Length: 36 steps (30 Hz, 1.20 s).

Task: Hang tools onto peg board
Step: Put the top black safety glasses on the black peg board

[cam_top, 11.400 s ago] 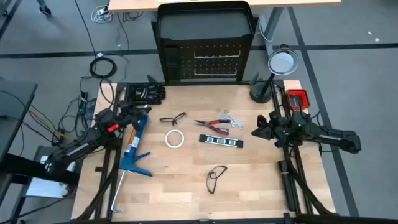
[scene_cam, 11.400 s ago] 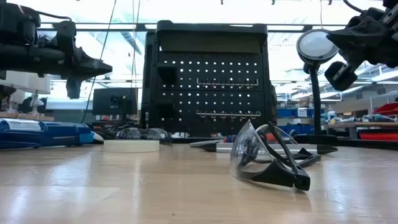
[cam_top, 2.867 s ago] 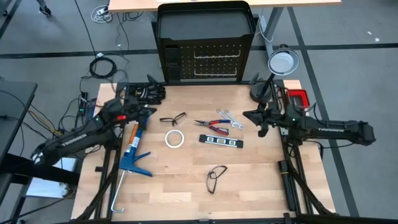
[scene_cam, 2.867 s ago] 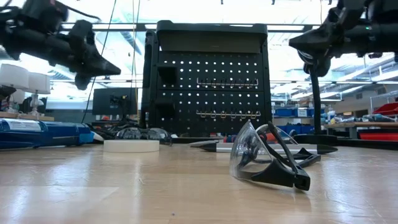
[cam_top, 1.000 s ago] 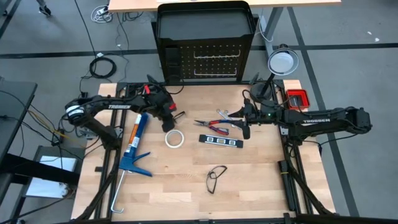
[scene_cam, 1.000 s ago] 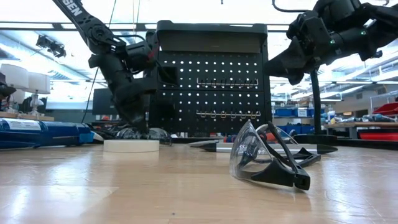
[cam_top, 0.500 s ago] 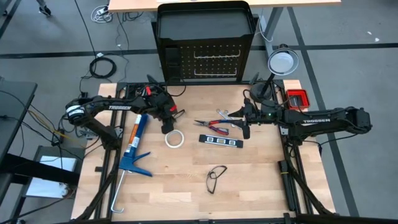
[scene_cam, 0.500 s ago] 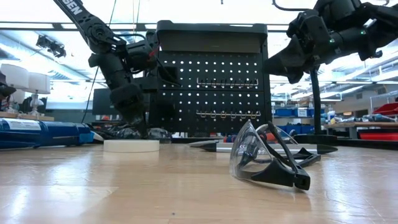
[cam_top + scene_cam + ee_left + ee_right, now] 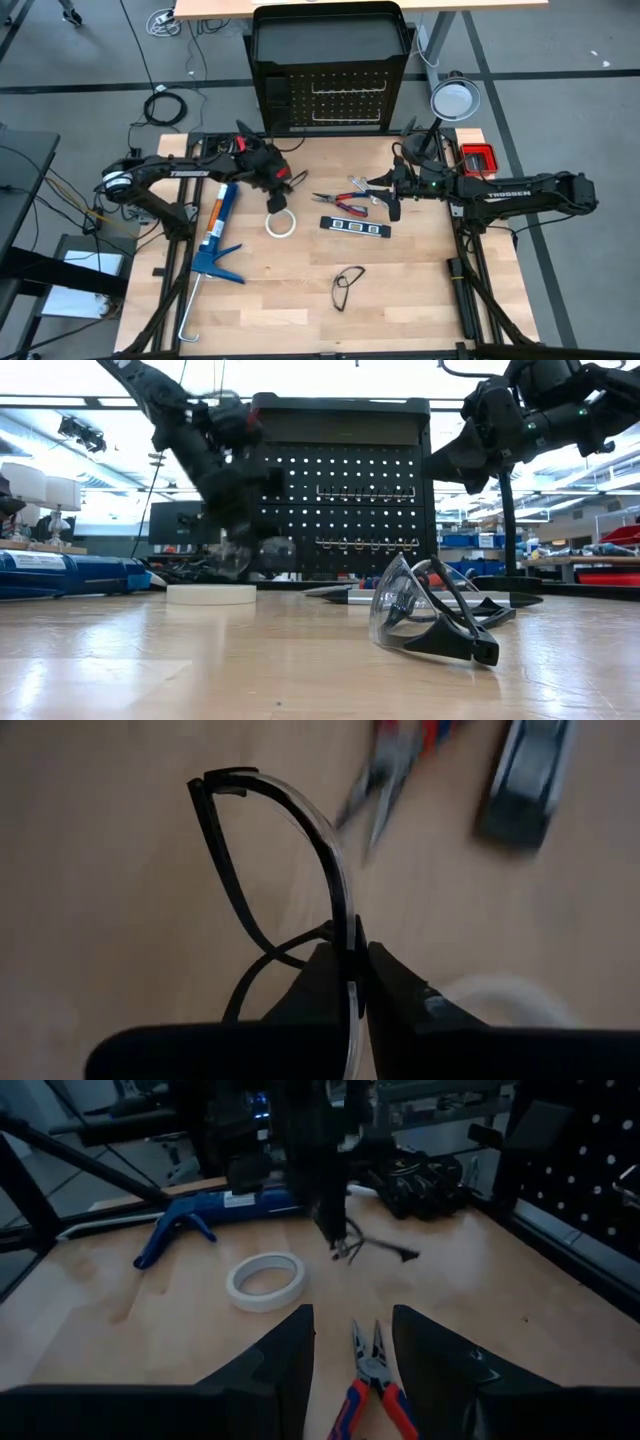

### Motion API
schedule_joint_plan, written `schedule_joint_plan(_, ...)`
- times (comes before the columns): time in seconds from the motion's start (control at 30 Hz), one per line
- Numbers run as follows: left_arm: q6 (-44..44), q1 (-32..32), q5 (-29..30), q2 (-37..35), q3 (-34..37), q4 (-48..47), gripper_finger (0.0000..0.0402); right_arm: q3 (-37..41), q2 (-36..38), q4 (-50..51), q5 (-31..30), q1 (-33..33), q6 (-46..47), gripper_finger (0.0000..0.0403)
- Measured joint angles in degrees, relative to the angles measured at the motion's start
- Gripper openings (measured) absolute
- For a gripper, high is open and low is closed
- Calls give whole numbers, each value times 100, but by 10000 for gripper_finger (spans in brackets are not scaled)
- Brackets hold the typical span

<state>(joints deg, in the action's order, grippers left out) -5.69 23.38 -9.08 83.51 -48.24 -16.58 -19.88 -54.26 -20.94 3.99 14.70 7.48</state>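
Observation:
My left gripper (image 9: 279,186) hangs over the table's far left part, shut on a pair of dark-framed safety glasses (image 9: 290,850) that shows blurred in the low view (image 9: 272,550). My right gripper (image 9: 385,197) hovers open above the red-handled pliers (image 9: 371,1372) and the silver wrenches (image 9: 362,188), touching neither. On the table lie the white tape roll (image 9: 281,223), the black bar (image 9: 352,227) and a second pair of glasses (image 9: 347,287). The peg board (image 9: 330,95) stands upright at the far edge. My left gripper pinches the glasses between its two fingers at the curved rim of the clear lens (image 9: 346,925). The fingers slant down from the table's left. The glasses stick out past the fingertips, lifted clear of the table, with a dark temple arm (image 9: 262,965) curling below.
A blue caulking gun (image 9: 213,238) lies along the table's left side. A round lamp (image 9: 453,100) on a black stand is at the far right corner, a red box (image 9: 478,157) beside it. Bare wood shows along the near edge.
My left gripper has come down to the table by the tape roll and picked up the glasses; they now hang clear of the wood and a little toward the table's right. My right gripper has moved across and opened wider.

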Motion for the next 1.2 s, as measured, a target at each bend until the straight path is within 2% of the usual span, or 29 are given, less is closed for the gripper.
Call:
schedule_joint_plan(0.17,-182,21,-35,-299,-636,114,15,4,-2,54,-383,-35,168,146)
schedule_joint_plan(0.37,-143,136,-882,-410,-1502,526,15,4,-2,30,-610,-175,200,146)
schedule_joint_plan(0.53,-186,141,-1024,-405,-2206,704,20,4,-2,-2,-639,-340,239,146)
schedule_joint_plan(0.7,-414,141,-1074,-407,-2834,833,20,4,-2,4,-1028,-508,419,146)
schedule_joint_plan(0.87,-951,141,-599,-408,-3340,845,20,4,-2,7,-1344,-719,482,146)
schedule_joint_plan(1.2,-1834,220,992,-405,-4196,966,20,4,-2,6,-1967,-1118,586,146)
